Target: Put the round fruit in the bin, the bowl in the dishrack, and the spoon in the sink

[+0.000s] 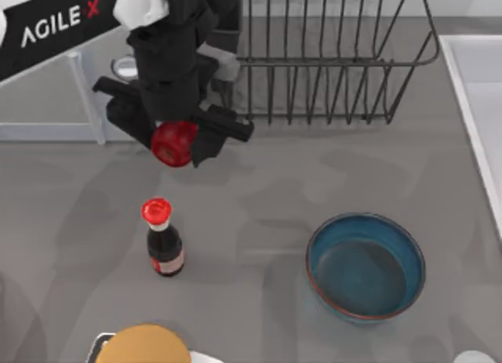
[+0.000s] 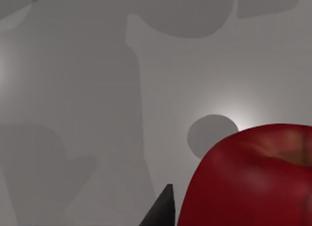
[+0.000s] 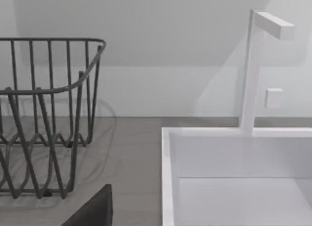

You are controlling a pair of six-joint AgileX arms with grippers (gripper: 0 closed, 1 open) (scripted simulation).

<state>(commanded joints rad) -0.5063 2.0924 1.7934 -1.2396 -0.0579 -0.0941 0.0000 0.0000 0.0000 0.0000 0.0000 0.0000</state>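
At the near edge of the grey counter, at about seven o'clock in the top view, part of a larger orange-yellow round thing could be seen. Just beyond it, at about eight o'clock, a dark glass sauce bottle with a red cap stood upright. At about five o'clock sat the wide round bowl, blue inside and out with a thin red-brown rim, upright, empty and well apart from the bottle.

Farther on, at about eleven o'clock, the small glossy red round fruit was held clamped between the black fingers of the left gripper; in the left wrist view the fruit was seen lifted above the counter, its shadow lying below. The fruit step was therefore judged to be in hand: grasped and raised, not yet delivered.

At the far edge, about twelve to one o'clock, stood the large dark metal wire dishrack, empty as far as visible, and at three o'clock the raised rim of the pale white-grey rectangular sink was seen. The right wrist view looked across dishrack and sink; whether the right arm's fingers were parted could not be told.

No bin could be picked out with certainty; the next move would call for carrying the fruit over it before release.
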